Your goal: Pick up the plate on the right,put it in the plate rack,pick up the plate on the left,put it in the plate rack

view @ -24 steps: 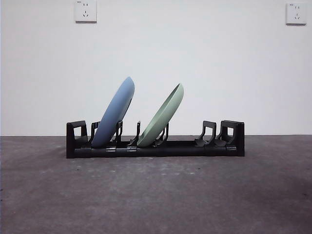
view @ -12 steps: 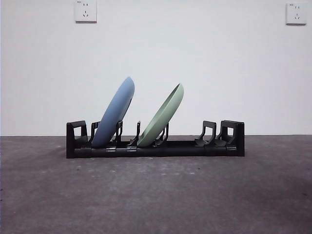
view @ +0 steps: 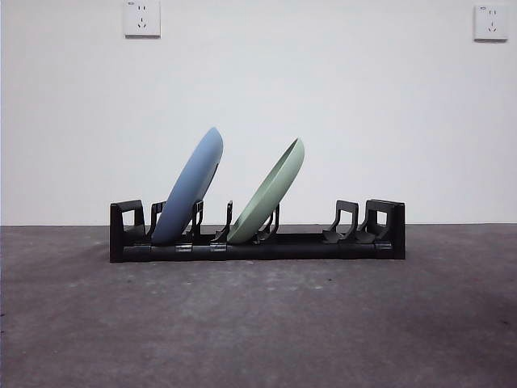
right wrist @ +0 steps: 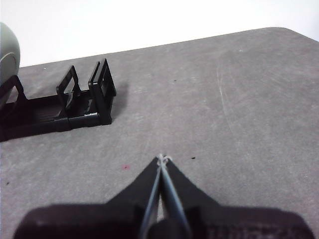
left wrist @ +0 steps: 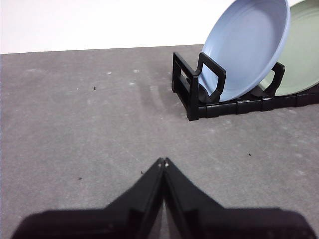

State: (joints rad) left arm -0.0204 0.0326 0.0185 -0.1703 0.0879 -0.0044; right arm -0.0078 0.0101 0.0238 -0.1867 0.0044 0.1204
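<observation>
The black plate rack (view: 257, 241) stands across the middle of the table. A blue plate (view: 191, 191) leans in its left slots and a green plate (view: 270, 194) leans in the slots just right of it. Both tilt to the right. In the left wrist view the blue plate (left wrist: 249, 47) and the green plate (left wrist: 299, 50) sit in the rack (left wrist: 199, 94), well away from my left gripper (left wrist: 163, 162), which is shut and holds nothing. My right gripper (right wrist: 162, 159) is shut and holds nothing too. Neither arm shows in the front view.
Grey table surface (view: 258, 323) stretches in front of the rack. A white wall with two sockets (view: 142, 18) rises behind. In the right wrist view the table's rounded corner edge (right wrist: 284, 30) lies far from the gripper.
</observation>
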